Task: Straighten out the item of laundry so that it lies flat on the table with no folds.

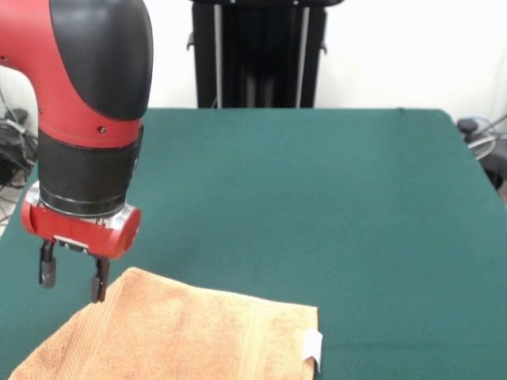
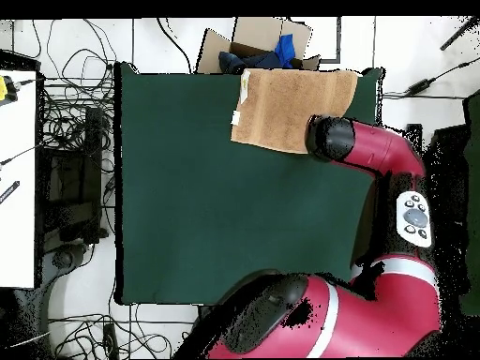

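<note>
At the desk [image 1: 333, 206] edge my claw [image 1: 73, 279] hangs with fingers spread and empty over the towel's [image 1: 190, 336] corner, towel stretching toward four o'clock in front view.

Robotics lab: loose cables [image 2: 70, 108] on tiled floor, green felt table [image 2: 216, 206]

We see a plain white wall [image 1: 412, 47] behind a black upright metal stand [image 1: 257, 51]. White tiled floor [image 2: 403, 42] surrounds us, strewn with tangled black cables [image 2: 70, 103]. An open brown cardboard box [image 2: 258, 45] holds blue cloth [image 2: 284, 47]. A white desk edge [image 2: 17, 178] sits alongside.
</note>
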